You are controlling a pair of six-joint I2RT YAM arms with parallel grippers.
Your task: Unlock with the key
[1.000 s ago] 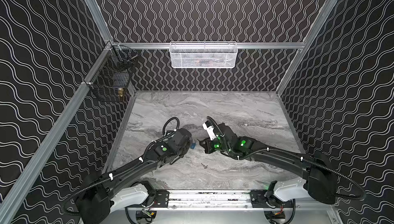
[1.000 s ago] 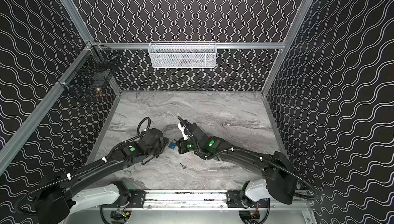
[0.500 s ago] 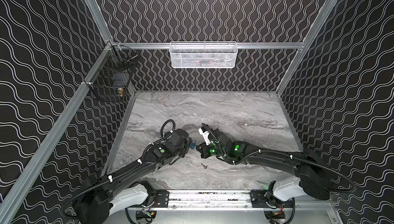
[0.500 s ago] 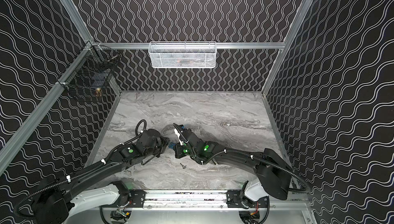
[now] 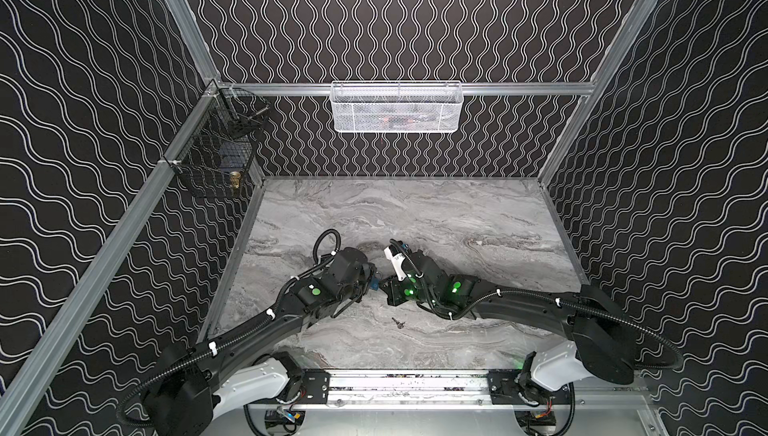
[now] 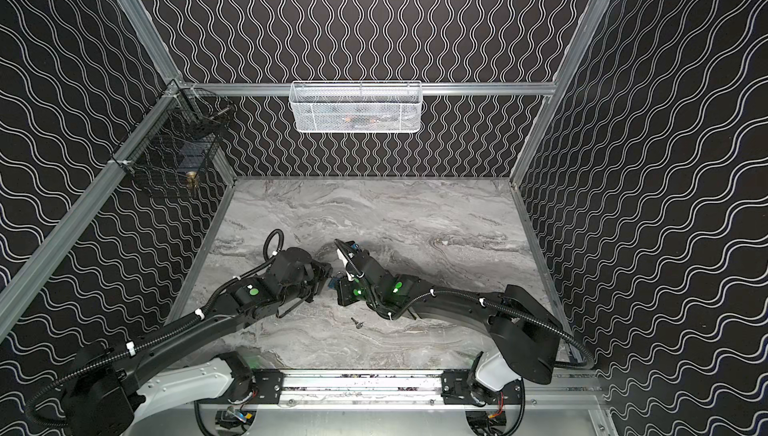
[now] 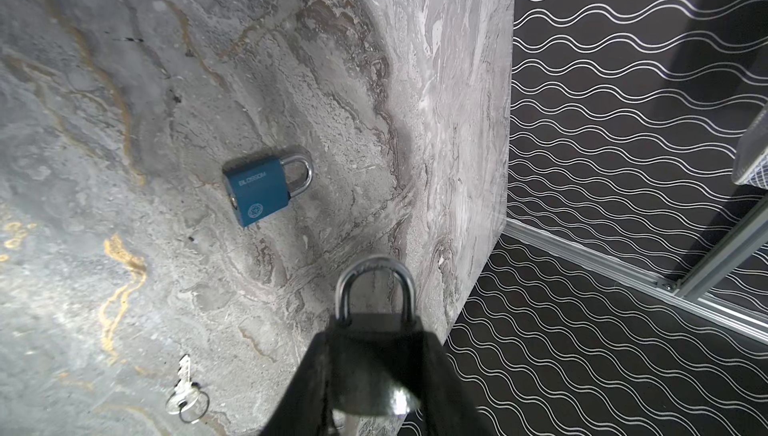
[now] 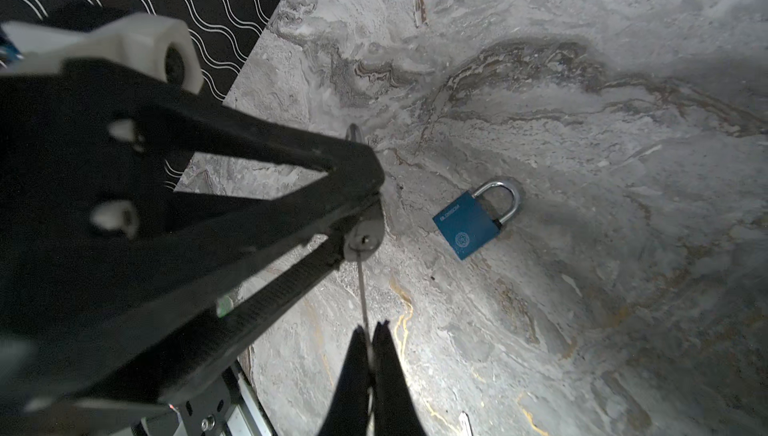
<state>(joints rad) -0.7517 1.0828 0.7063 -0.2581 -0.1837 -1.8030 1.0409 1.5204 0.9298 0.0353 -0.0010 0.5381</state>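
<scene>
Because a key only goes home in a lock that cannot swing, the left gripper (image 8: 371,201) is clamped on the body of a padlock (image 7: 374,342). It holds the lock clear of the tabletop (image 5: 457,214), with the underside turned toward the other arm. The right gripper (image 8: 369,334) is pinched tight on the key (image 8: 362,288) and presents it edge-on. The blade therefore shows as a thin line running from its fingertips to the round keyway face (image 8: 365,242). The blade's tip meets the lower rim of that face. The slot itself looks uncovered, so I judge the key not yet seated, though the angle leaves some doubt. Both grippers meet nose to nose above the front half of the tabletop, about midway between its left and right edges.

The padlock's shackle (image 7: 376,263) is bright steel and stands with both legs down in the body, which reads as locked. Its body is lost in shadow between the black fingers, so its colour cannot be told; only a silvery underside shows. Beyond the grip, a blue padlock (image 7: 259,191) lies flat on the tabletop, also closed. A spare key (image 7: 185,388) on a ring lies nearer the front edge, clear of both grippers.
</scene>
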